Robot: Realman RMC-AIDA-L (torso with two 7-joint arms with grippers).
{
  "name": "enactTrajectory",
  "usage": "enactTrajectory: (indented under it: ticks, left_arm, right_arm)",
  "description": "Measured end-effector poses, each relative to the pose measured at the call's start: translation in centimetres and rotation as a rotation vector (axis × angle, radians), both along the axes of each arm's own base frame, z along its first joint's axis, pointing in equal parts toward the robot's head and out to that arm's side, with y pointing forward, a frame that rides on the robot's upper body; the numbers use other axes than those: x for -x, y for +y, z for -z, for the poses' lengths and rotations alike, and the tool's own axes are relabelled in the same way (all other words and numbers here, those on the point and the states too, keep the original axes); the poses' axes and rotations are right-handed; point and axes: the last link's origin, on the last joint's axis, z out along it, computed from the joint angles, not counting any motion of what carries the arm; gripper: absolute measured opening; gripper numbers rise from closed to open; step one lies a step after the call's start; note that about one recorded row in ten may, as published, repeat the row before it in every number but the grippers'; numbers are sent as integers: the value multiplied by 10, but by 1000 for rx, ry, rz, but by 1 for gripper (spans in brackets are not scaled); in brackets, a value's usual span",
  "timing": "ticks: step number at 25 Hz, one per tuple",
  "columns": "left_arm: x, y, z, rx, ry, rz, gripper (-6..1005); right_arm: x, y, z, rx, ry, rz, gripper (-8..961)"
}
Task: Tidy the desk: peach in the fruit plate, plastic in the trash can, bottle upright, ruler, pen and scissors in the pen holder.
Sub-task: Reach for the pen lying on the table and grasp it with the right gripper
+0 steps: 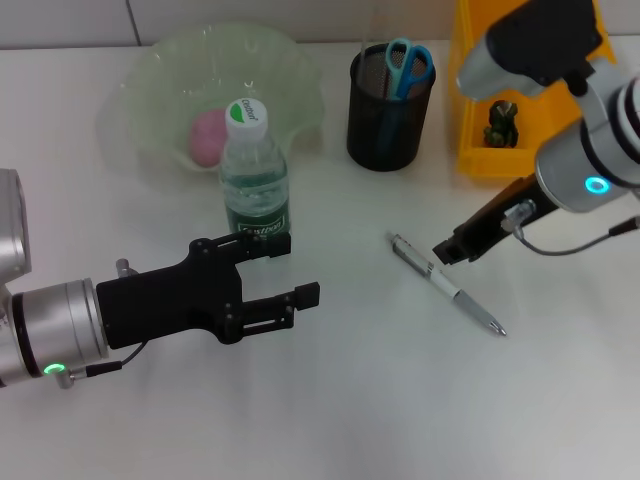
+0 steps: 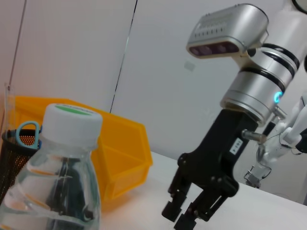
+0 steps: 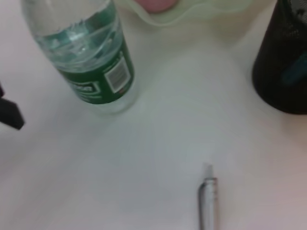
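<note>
Pen [image 1: 446,283] flat on table [image 1: 360,400], just below and beside right gripper [image 1: 447,250], fingers near together, grasping nothing. Left gripper [image 1: 285,268] spread wide, just before upright bottle [image 1: 254,170].

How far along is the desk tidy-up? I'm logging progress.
Done: pink peach in the green glass plate, clear water bottle upright, blue-handled scissors in the black mesh holder. In hand: nothing; right hand nears the silver pen. Left hand open.
</note>
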Motion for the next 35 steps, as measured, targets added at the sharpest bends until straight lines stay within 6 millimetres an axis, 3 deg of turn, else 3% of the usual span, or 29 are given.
enactTrajectory:
  ticks: [4,17,35]
  left_arm:
    - [0,1,0,-2,-1,1,756]
    - [-2,3,-1,-7,-2,3,756]
    - [-2,3,0,-12,0,6,756]
  right_arm:
    - [3,8,10,7,-31,-8,308]
    - [9,21,40,43,-74,-39,450]
    - [5,21,60,35,-69,-23,418]
